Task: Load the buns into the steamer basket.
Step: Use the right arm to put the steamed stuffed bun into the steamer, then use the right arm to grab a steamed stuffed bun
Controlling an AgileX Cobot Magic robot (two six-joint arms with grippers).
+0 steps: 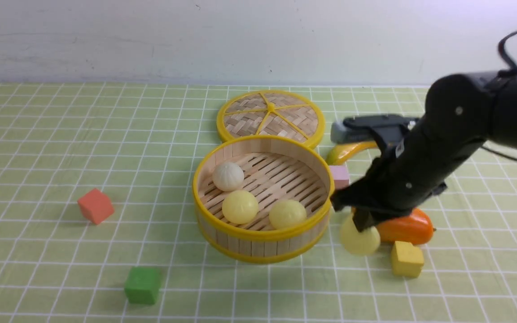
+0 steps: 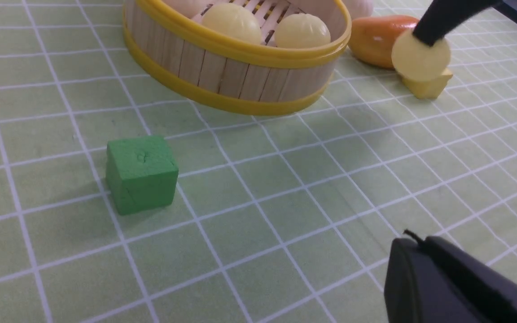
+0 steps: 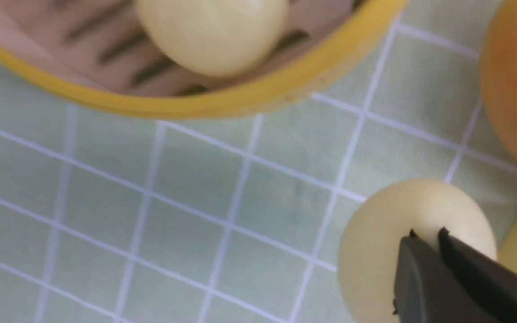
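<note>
Our right pincer [image 1: 361,224] is pinched together on a pale yellow bun [image 1: 360,242]. The steamer basket [image 1: 262,235] sits just left of it. Our left pincer [image 2: 413,251] is closed together.

A green cube [image 2: 141,174] sits near the steamer basket [image 2: 236,85].

Your right arm [image 1: 465,121] reaches in from the right and slopes down toward the left, with the wrist low over the worktop [image 1: 61,134]. The right gripper [image 1: 363,224] points downward, jaws drawn together, its tips holding up a pale yellow bun [image 1: 359,242]. Your left gripper [image 2: 420,246], seen only from its own wrist camera, hangs above the worktop with its jaws closed.
</note>
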